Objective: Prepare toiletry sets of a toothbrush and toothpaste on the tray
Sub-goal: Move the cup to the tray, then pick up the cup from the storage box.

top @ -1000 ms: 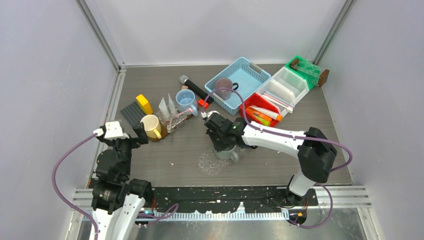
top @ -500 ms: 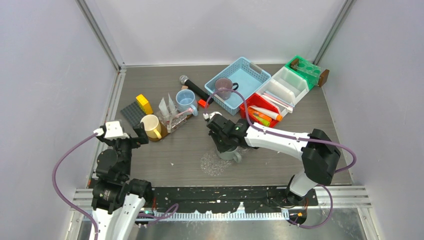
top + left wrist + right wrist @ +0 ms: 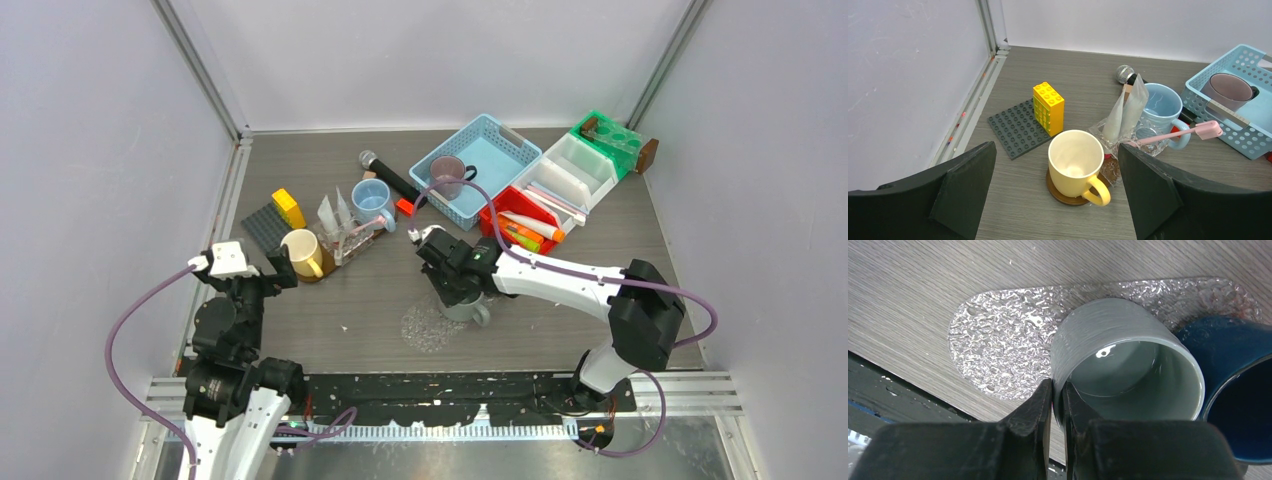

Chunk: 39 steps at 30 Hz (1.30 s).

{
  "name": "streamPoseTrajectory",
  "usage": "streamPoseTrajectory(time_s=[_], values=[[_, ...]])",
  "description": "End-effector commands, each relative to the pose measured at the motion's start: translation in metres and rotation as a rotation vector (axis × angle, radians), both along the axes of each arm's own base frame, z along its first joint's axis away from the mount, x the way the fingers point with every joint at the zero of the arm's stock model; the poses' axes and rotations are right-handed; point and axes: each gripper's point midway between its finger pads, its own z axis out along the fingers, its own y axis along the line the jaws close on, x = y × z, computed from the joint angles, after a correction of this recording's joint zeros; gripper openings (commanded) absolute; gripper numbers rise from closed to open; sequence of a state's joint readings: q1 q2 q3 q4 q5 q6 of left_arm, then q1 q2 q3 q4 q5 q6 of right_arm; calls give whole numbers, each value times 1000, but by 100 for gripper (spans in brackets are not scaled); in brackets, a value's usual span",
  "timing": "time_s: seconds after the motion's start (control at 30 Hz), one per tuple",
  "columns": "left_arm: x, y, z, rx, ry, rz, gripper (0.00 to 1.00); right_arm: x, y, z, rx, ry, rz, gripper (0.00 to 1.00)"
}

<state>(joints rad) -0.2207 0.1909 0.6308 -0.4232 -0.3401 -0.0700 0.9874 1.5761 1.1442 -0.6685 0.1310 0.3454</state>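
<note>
While R tool (image 3: 1057,390) pinches grey mug (image 3: 1118,335) rim | L tool (image 3: 1055,146) apart | wood-grain tabletop (image 3: 350,290), pale grey walls (image 3: 430,60).

Bright even overhead light, soft shadows, glare inside grey mug (image 3: 1128,375), sharp focus

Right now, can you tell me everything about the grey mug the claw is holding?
The grey mug is shiny, like glazed ceramic, and looks empty inside. It stands mouth-up on a clear crinkly plastic mat near the middle of the table; its handle shows only from above. The right claw pinches its wall at the rim, one finger inside, one outside. A dark blue mug sits tight against its side.
</note>
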Motion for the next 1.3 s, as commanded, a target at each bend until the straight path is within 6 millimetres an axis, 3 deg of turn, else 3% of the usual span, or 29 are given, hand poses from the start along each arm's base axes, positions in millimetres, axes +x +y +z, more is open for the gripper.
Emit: streamPoseTrajectory(time_s=[0.0,0.23,0.47,0.63,0.9,1.1,1.27], values=[[4,-2,2,6,-9,-10,95,8,-4,28,23,-81,-3,1],[4,-2,2,8,-9,-9,95,7,-5,24,17,-76,13,2],[4,-2,2,9,-6,-10,95,3,-1,16,31,-58,29,18],[4,-3,2,9,-7,-12,95,6,2,23,48,-80,36,26],[4,-2,2,9,-5,-10,95,14,5,67,104,-160,59,42],[5,-3,1,8,-3,-11,95,41,-11,121,97,-343,9,57],[4,-2,2,7,-6,-9,95,72,-26,139,77,-371,-18,61]])
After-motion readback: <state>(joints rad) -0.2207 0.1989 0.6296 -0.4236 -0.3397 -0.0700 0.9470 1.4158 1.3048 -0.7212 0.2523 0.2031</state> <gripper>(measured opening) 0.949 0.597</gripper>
